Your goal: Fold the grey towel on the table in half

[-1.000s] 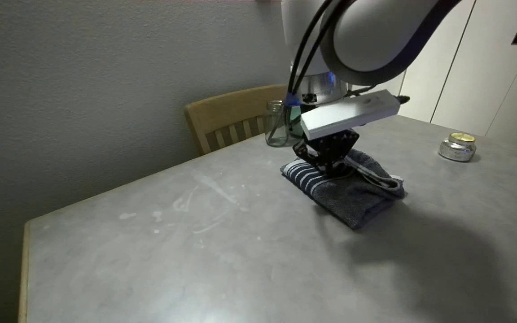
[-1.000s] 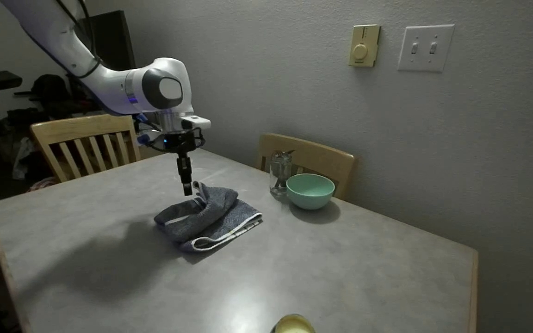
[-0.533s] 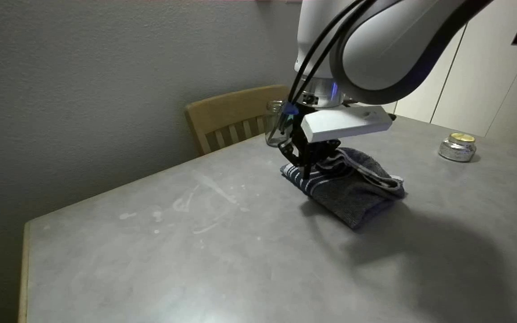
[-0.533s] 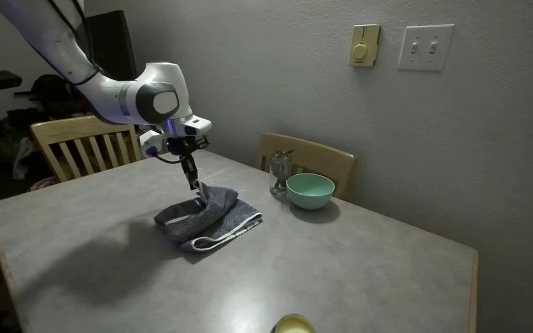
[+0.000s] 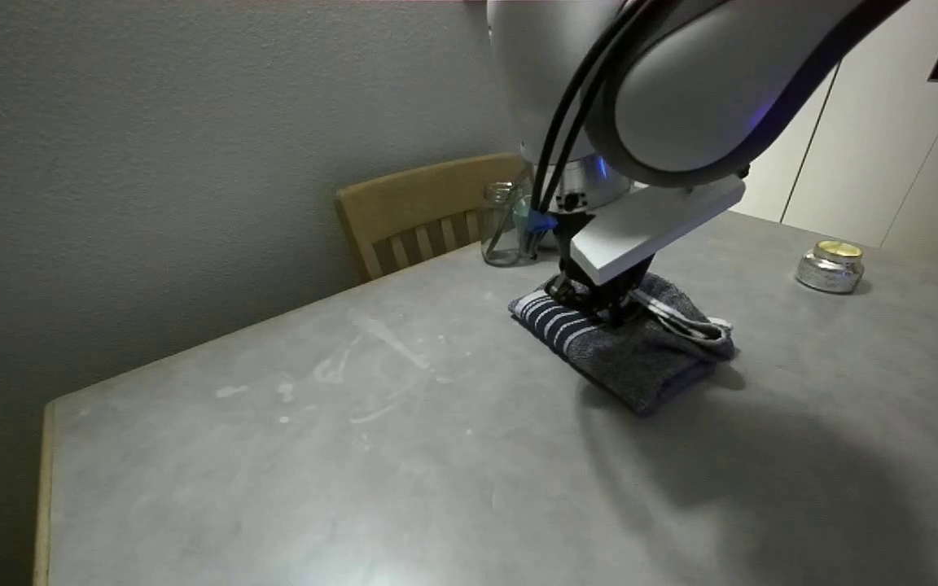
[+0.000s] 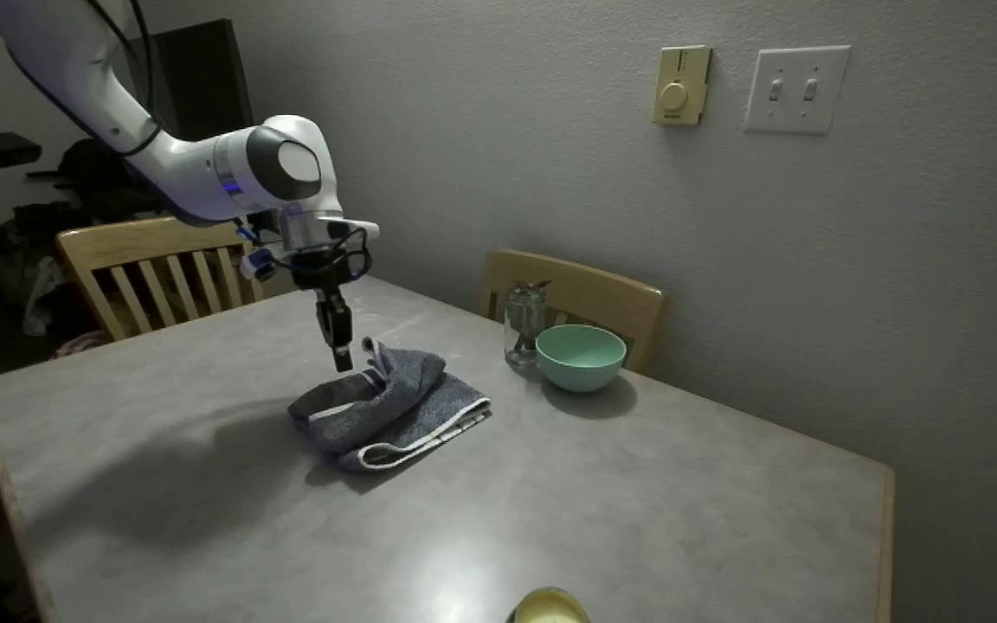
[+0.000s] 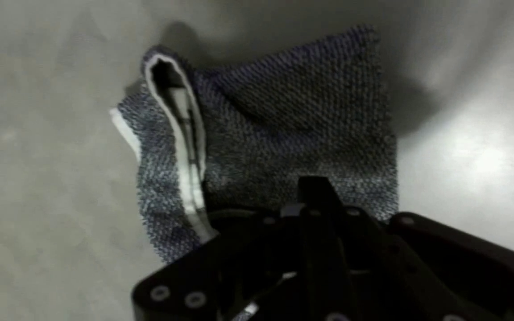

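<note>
Its 2 jaws pressed together with nothing seen between them, the gripper pointed down, slightly tilted, over the towel, which lay folded and rumpled on the table. In an exterior view, a gap showed between its tips and the towel's raised corner, where they had appeared to meet 0.5 seconds earlier; the towel kept its shape. The arm slanted in from above, bent near its end. The bowl stood just beside the jar.
</note>
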You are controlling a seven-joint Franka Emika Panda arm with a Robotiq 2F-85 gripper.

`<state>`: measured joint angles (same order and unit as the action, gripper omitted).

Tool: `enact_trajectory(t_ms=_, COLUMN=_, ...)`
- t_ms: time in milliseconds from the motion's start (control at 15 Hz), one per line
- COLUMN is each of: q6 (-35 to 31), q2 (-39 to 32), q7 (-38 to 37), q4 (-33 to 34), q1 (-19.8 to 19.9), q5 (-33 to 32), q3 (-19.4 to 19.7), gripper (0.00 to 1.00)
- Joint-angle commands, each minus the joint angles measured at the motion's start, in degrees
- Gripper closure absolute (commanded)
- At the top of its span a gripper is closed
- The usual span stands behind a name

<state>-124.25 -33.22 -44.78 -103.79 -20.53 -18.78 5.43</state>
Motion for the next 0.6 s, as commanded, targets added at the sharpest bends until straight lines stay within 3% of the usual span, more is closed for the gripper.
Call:
enact_trajectory(t_ms=0, q6=10.51, q2=-0.34, q7=-4.35, q4=2.42, q1=-2.78, q5=-7.87, q3=1.59, gripper=1.0)
enact_trajectory(t_ms=200, q6=12.05, q2=-0.9, q7=-5.94, q4=2.93, q1=-1.74, q5=-11.89, q3=0.24, gripper=1.0)
enact_trajectory(t_ms=533, q6=8.41, q2=-0.57, q7=-7.76, q4=1.82, q1=0.02, q5=-11.62, q3=-0.51, gripper=1.0)
